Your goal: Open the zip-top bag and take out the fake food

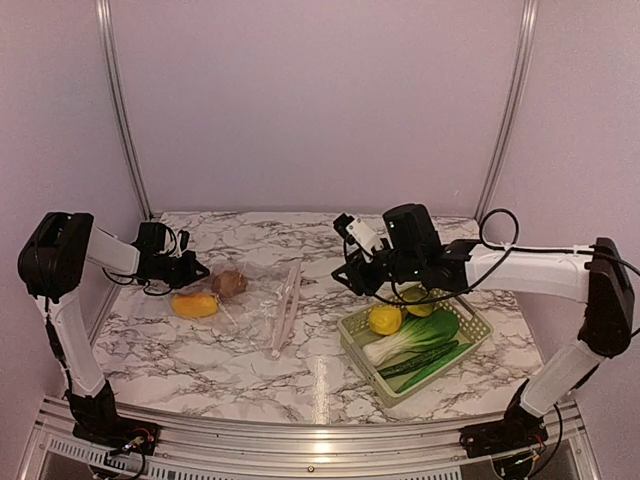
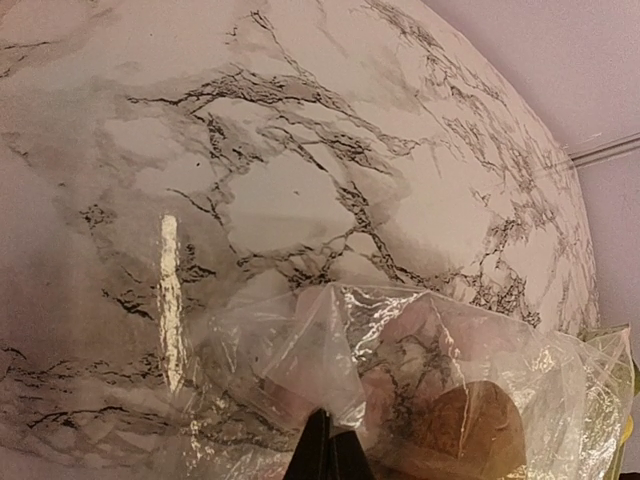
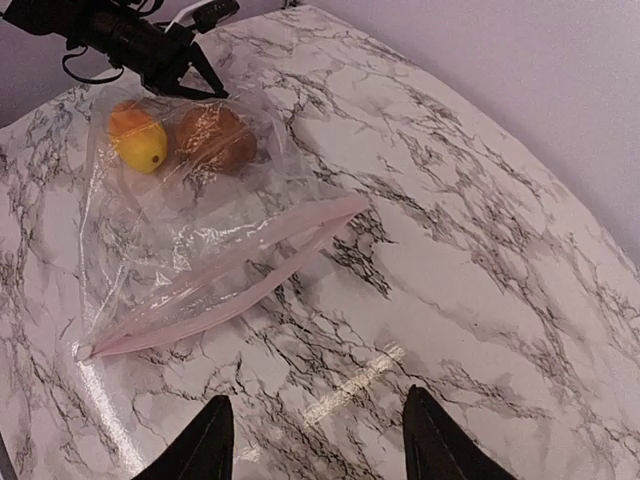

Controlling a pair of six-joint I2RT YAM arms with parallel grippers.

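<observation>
I saw the left gripper (image 2: 326,445) clamped on the bag (image 3: 200,255) at its closed end. The right gripper (image 3: 315,450) hung spread and empty above the table (image 3: 480,230).

Robot test cell in a lab, not a home. A marble-pattern table (image 1: 300,385) is boxed in by plain lilac walls (image 1: 320,100), with bare metal posts (image 1: 118,110) at the far corners and a slotted metal rail (image 1: 300,440) along the near edge. A cabled left arm (image 1: 70,320) and right arm (image 1: 530,265) are bolted at that edge. The props are staged: fake food (image 1: 412,335) and a zip-top bag (image 1: 265,300).
</observation>
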